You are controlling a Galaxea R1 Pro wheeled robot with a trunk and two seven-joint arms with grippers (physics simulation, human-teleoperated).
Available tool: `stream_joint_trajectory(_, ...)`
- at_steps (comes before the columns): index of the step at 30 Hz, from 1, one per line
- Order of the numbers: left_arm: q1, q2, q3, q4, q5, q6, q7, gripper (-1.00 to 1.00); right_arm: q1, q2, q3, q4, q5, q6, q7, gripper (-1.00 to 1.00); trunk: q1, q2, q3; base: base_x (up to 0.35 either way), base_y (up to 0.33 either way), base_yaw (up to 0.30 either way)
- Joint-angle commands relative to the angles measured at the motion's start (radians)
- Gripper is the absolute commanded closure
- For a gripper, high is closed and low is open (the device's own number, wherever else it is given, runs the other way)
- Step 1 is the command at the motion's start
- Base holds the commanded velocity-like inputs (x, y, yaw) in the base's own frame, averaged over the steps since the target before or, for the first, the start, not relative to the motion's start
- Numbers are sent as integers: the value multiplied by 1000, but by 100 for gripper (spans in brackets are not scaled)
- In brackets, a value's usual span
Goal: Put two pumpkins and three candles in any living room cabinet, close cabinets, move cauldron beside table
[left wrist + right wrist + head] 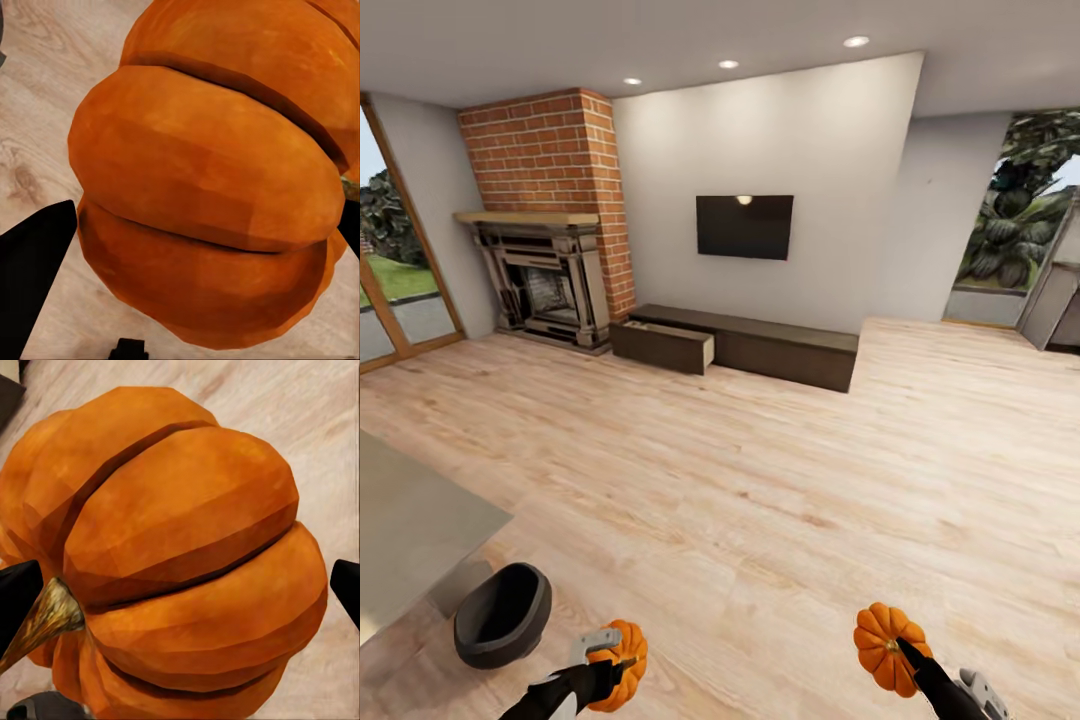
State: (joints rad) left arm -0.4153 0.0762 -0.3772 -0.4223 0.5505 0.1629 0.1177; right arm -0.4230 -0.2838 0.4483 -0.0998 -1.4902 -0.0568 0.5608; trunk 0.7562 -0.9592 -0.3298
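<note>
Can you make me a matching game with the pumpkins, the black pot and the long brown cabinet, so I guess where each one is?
Things:
1. left pumpkin
2. right pumpkin
3. cauldron
4. cabinet

Places or states:
A. on the floor beside the table
B. held in the right gripper
C. against the far wall, one drawer pulled out
D. held in the left gripper

Pairs: 1-D, 2-B, 3-A, 4-C

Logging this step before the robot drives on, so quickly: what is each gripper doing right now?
Left gripper: shut on a pumpkin.
Right gripper: shut on the other pumpkin.
</note>
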Motion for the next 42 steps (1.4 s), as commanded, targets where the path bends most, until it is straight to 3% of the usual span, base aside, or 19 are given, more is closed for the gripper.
stream_joint_trajectory(1, -1, 0, -9, 12, 4, -1, 13, 100, -1, 0, 4, 0, -6, -4, 2, 100, 0, -1, -1, 272, -200, -278)
stream_joint_trajectory(7, 0, -2, -11, 52, 0, -9, 13, 100, -1, 0, 4, 0, -5, -5, 3, 100, 0, -1, -1, 297, -117, -278)
stream_joint_trajectory(35, 0, -2, -9, 57, 4, -34, 13, 100, -1, 6, 11, -1, 0, -4, 4, 100, 0, -1, -1, 326, -1, -279)
stream_joint_trajectory(42, 0, 2, -9, 57, 6, -34, 14, 100, -1, 9, 10, -1, -1, -58, 5, 100, 0, -1, -1, 329, 94, -279)
